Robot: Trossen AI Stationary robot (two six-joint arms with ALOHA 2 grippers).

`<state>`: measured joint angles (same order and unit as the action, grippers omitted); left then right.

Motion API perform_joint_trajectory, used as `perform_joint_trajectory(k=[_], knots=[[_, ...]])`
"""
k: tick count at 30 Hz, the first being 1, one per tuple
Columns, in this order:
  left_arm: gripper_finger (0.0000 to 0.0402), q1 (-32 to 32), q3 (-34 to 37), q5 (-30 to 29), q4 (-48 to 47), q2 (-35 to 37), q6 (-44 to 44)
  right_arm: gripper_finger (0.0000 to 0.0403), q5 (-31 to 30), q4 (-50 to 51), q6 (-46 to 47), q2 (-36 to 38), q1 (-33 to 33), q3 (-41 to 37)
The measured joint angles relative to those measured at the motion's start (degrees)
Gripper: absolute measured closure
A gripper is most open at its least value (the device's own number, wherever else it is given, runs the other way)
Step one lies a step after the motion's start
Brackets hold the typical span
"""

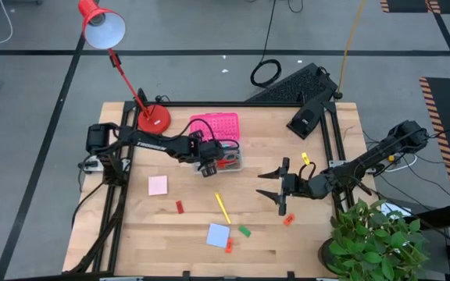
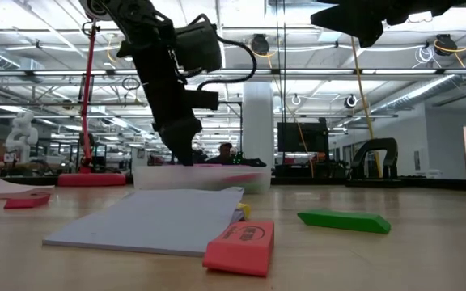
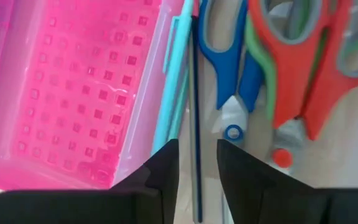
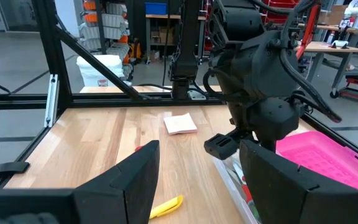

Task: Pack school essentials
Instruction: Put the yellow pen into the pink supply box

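1. Nearest the low camera, a red eraser (image 2: 239, 247) lies flat on the tabletop (image 1: 303, 234), touching the corner of the blue note pad (image 2: 156, 220); a green eraser (image 2: 345, 220) rests just beyond, apart from both. All three wait to be packed.

2. Mid-table, a yellow pencil (image 1: 222, 208) lies loose, its long axis running from the far side toward the near side at a slight slant. The pink note pad (image 1: 158, 185) and another red eraser (image 1: 180, 207) sit off to the left.

3. The right gripper (image 1: 278, 184) hovers above the tabletop right of centre, jaws spread wide and holding nothing. It reads as waiting its turn, pointed toward the left arm's work.

4. Now the action: the left gripper (image 1: 208, 167) is down at the clear box (image 1: 229, 161), which sits against its open pink lid (image 1: 217, 125). From the wrist view the jaws stand slightly parted either side of a thin dark pencil (image 3: 195, 112). They may be just letting it go, though contact is hard to judge here.

5. That pencil runs lengthwise along the box wall beside a teal pencil (image 3: 174, 87), both parallel so they fit the long side.

6. Blue scissors (image 3: 229, 56) and red scissors (image 3: 291, 68) lie in the box too, handles away from the gripper, pivots toward it.

7. Farthest back, the red desk lamp (image 1: 112, 47) stands at the table's far left.
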<state>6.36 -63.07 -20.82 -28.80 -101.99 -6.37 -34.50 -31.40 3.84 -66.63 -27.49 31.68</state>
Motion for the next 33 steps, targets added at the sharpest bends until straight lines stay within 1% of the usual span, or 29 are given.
perform_joint_trajectory(k=[4, 6, 10, 15, 19, 22, 27, 29, 31, 33], knots=[[0.0289, -1.8, 0.0, 0.1, 0.0, 2.2, 0.0, 0.0188, 0.0, 0.0, 0.0, 0.0, 0.0, 0.0], [0.0289, -3.1, 0.0, 1.0, 0.0, 3.6, -0.3, 0.0188, 0.0, 0.0, 0.0, 0.0, 0.0, 0.0], [0.0288, -6.5, 0.0, 1.7, 0.3, 6.6, -4.0, 0.0188, -0.1, 0.0, 0.0, 0.0, 0.0, 0.0], [0.0288, -13.0, 0.0, 3.4, 0.2, 7.6, -5.5, 0.0188, -0.1, 0.5, 2.6, 0.0, 0.5, 0.0], [0.0286, -18.3, 0.0, 3.4, 1.3, 7.1, -3.1, 0.0188, 0.0, 1.6, 3.2, 0.0, 1.3, 0.0], [0.0264, -20.4, 0.0, 3.6, 2.3, 6.8, -2.2, 0.0188, 0.0, 2.0, 3.5, 0.0, 1.6, 0.0], [0.0189, -23.6, -0.1, 4.3, 3.5, 5.8, 0.8, 0.0188, 0.0, 4.3, 4.1, 0.0, 1.6, 0.0], [0.0165, -25.0, 0.0, 4.3, 4.0, 5.0, 2.9, 0.0188, 0.1, 5.1, 4.1, 0.0, 1.6, 0.0], [0.0152, -26.4, 0.0, 4.2, 6.1, 3.8, 5.5, 0.0188, 0.0, 5.6, 4.1, 0.0, 1.6, 0.0], [0.0148, -27.8, 0.0, 4.3, 8.1, 2.2, 8.9, 0.0188, 0.0, 6.0, 4.1, 0.0, 1.7, 0.0]])
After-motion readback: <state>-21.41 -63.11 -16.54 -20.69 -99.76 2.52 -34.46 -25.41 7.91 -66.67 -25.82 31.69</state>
